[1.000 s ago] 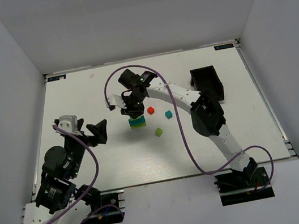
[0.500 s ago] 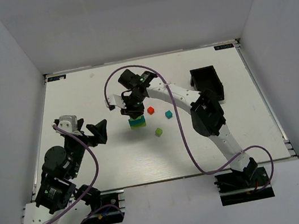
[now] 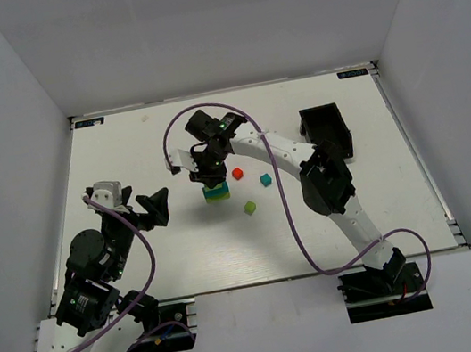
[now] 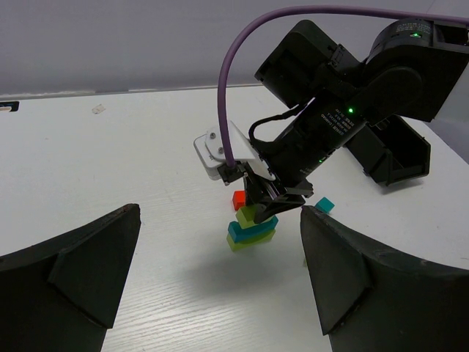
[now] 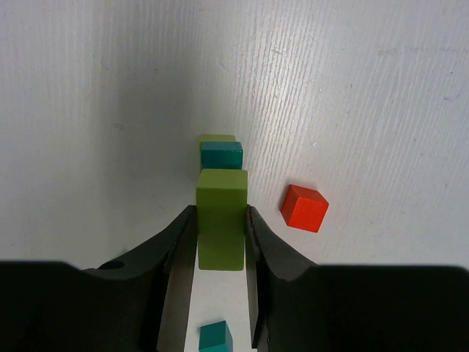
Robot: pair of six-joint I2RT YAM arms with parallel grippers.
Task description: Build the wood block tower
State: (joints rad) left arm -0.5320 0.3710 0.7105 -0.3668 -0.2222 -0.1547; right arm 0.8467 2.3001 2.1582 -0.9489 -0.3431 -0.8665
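Observation:
The wood block tower [image 3: 216,194] stands mid-table: a teal bar [image 4: 253,229] lies on a lime-green bar [image 4: 250,240]. My right gripper [image 3: 210,176] hangs straight over it, shut on a lime-green block [image 5: 221,218] that meets the top of the teal bar [image 5: 221,155]; whether it rests there I cannot tell. The right gripper [image 5: 220,217] shows both fingers [image 5: 183,235] pressed against the block's sides. My left gripper [image 3: 152,204] waits to the left of the tower, open. The left gripper [image 4: 212,279] has nothing between its fingers.
Loose cubes lie right of the tower: a red one [image 3: 237,173], a teal one [image 3: 265,180] and a lime-green one [image 3: 250,208]. The red cube [image 5: 304,207] is close beside the held block. A black bin [image 3: 326,131] stands at the right.

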